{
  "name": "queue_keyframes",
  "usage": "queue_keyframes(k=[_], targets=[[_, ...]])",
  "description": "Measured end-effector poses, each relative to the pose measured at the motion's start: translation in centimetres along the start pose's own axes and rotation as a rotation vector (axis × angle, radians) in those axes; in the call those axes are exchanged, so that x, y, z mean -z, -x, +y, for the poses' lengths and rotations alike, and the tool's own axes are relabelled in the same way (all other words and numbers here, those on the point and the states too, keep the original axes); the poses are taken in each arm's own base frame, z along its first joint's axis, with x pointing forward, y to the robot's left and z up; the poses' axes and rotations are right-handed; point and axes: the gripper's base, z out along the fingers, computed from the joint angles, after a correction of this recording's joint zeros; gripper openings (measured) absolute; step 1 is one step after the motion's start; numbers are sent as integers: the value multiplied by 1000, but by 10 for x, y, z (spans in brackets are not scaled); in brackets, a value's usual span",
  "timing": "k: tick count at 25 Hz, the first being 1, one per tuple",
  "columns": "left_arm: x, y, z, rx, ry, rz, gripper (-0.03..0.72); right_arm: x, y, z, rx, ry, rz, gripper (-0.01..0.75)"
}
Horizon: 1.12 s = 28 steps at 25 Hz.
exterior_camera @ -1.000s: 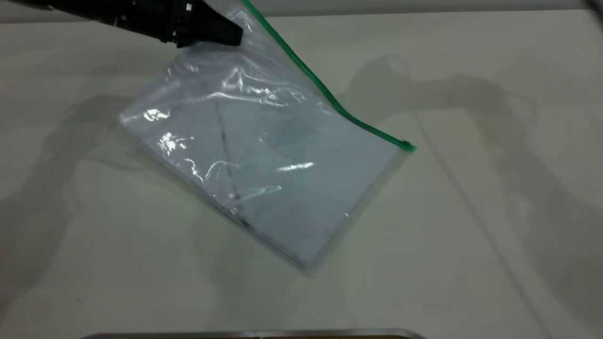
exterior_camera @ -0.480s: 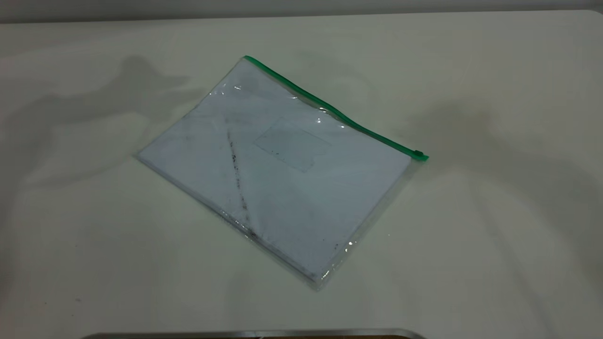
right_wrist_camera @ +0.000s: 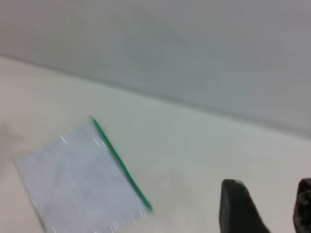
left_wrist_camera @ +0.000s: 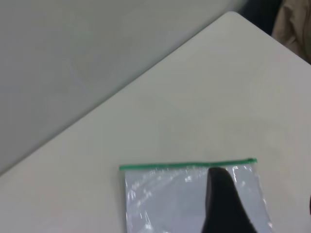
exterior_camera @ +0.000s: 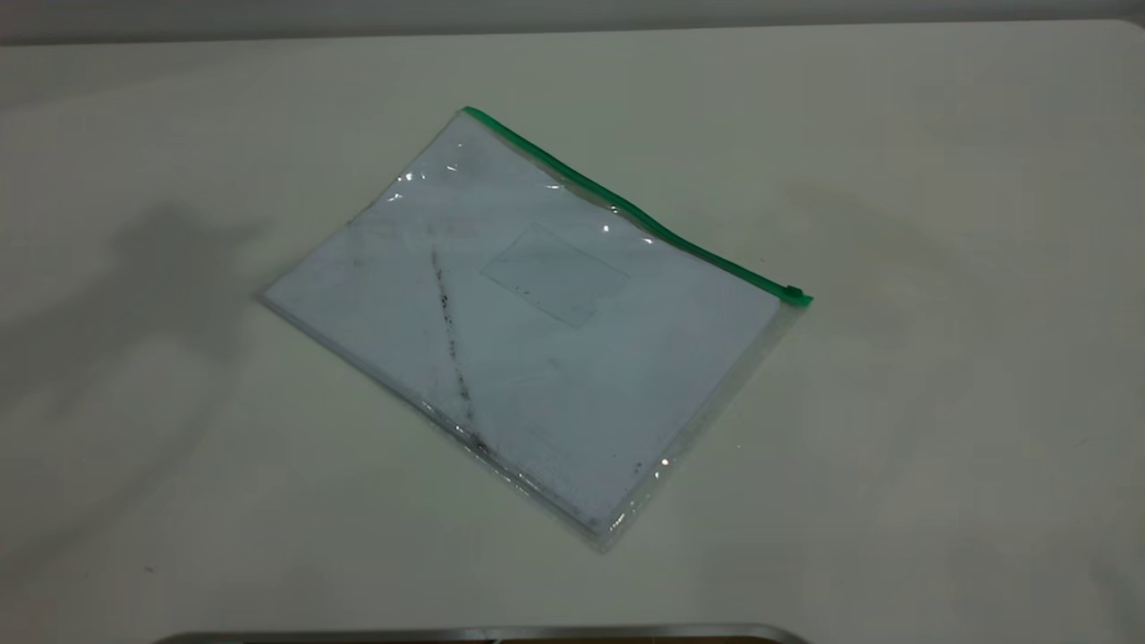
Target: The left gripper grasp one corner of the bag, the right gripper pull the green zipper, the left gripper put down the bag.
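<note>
The table (exterior_camera: 939,447) is lying wide and pale, and the bag (exterior_camera: 537,331) is resting flat near its middle, turned at a slant, with nothing gripping it, so the put-down is looking finished and the whole task is reading as done or all but done. Judging from that, the next move is asking little: both arms only need to be keeping clear of the plastic. The bag is showing clear film over white paper sheets, a dark smudge line running diagonally across it and a faint rectangular patch near the centre. The green zipper (exterior_camera: 626,207) is running along the far long edge, its slider tab (exterior_camera: 793,292) sitting at the right-hand end. The left gripper (left_wrist_camera: 224,204) is hanging above the bag with only one dark finger in sight, its jaws open. The right gripper (right_wrist_camera: 265,206) is hovering well apart from the bag, jaws spread with bare table between them, holding nothing.
</note>
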Motion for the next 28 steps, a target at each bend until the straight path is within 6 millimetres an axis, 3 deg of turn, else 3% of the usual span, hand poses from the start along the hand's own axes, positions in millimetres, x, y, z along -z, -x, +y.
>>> queue_keyframes(k=[6,9,12,19,24,28], targets=[[58,-3,-42,103,180,-1,479,5,-100,1,-22,-93,8,322],[78,-21,-60,154,275,26,479,10,-145,2,-35,-132,-32,322],[91,-48,-81,176,327,59,479,-1,-179,1,-37,-157,21,322],[93,-144,-128,220,364,165,479,-43,-223,3,-54,-122,210,322],[84,-220,-155,280,407,216,478,-49,-224,5,-66,-99,196,322],[78,-265,-166,299,469,227,478,-49,-224,5,-66,-99,194,322]])
